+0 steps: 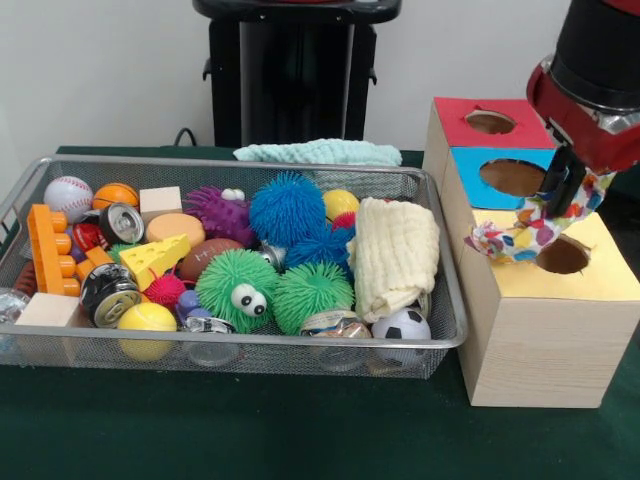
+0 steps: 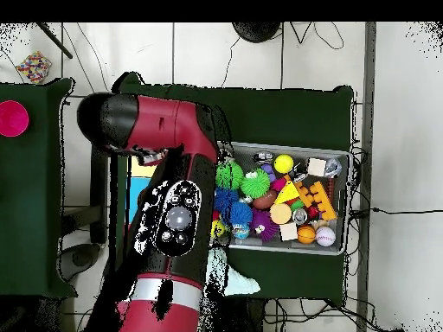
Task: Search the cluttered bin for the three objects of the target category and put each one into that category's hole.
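**Cloth over the yellow hole**

I pinch a patterned cloth (image 1: 525, 232) in my gripper (image 1: 563, 196), jaws closed around its middle; it hangs limp above the box (image 1: 520, 340), just beside the yellow hole (image 1: 563, 256). It looks light, soft and floppy, so I judge a bunched fold the best hold, and it may snag on the rim. Another cloth, cream (image 1: 396, 256), lies at the bin's (image 1: 250, 343) right end; a mint one (image 1: 318, 152) sits behind its far edge. The table (image 1: 200, 430) is dark green; a pale wall stands behind.
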